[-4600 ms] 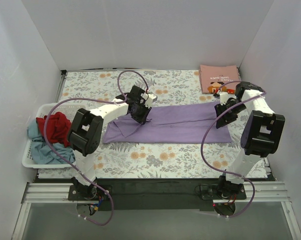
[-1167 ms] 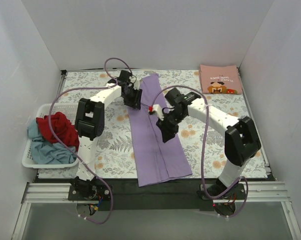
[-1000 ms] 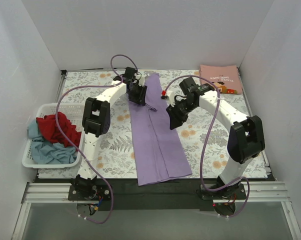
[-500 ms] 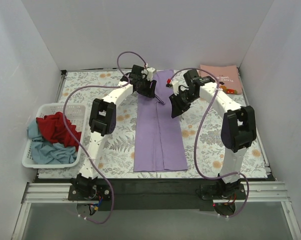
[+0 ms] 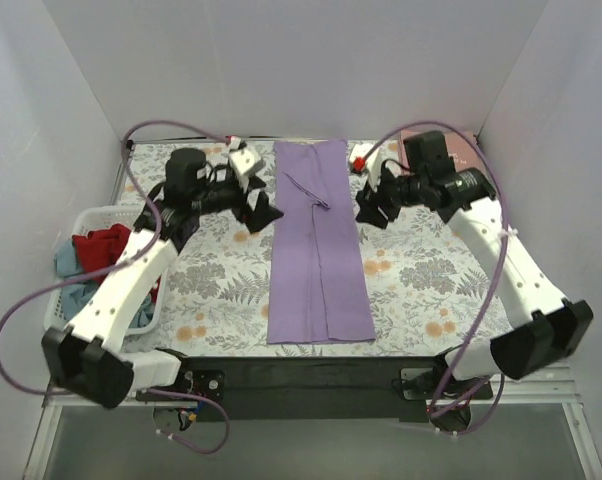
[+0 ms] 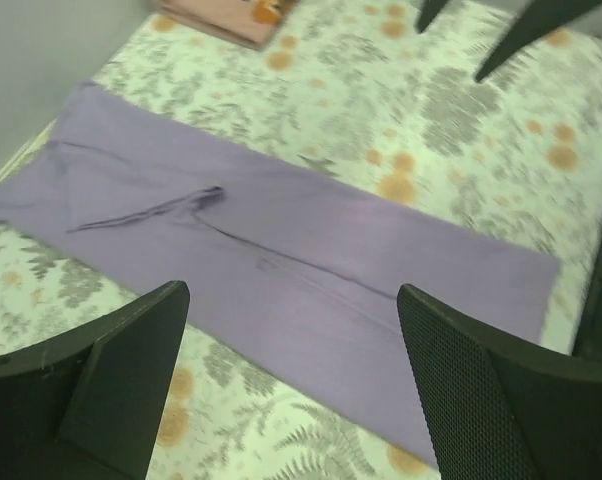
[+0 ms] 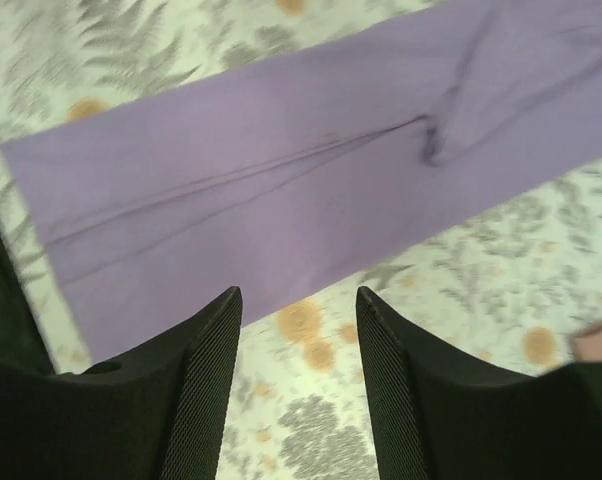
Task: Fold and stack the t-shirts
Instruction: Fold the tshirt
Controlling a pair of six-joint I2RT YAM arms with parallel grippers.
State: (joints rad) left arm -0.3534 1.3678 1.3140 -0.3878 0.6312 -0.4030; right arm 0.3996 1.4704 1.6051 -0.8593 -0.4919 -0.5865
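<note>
The lavender t-shirt [image 5: 316, 250] lies flat as a long folded strip down the middle of the floral worktop [image 5: 431, 290]. The left hand [image 5: 262, 211] and right hand [image 5: 369, 209] hover, apparently clear of it, either side of its far end, both spread open and empty.

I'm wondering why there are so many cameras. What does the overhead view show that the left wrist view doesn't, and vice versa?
Only the overhead view shows the basket holding a red tee and a grey-blue tee. Only the left wrist view shows the left arm's fingers close up, spread wide with nothing between them. Both show the lavender tee, folded into a long strip on the floral cloth.
</note>
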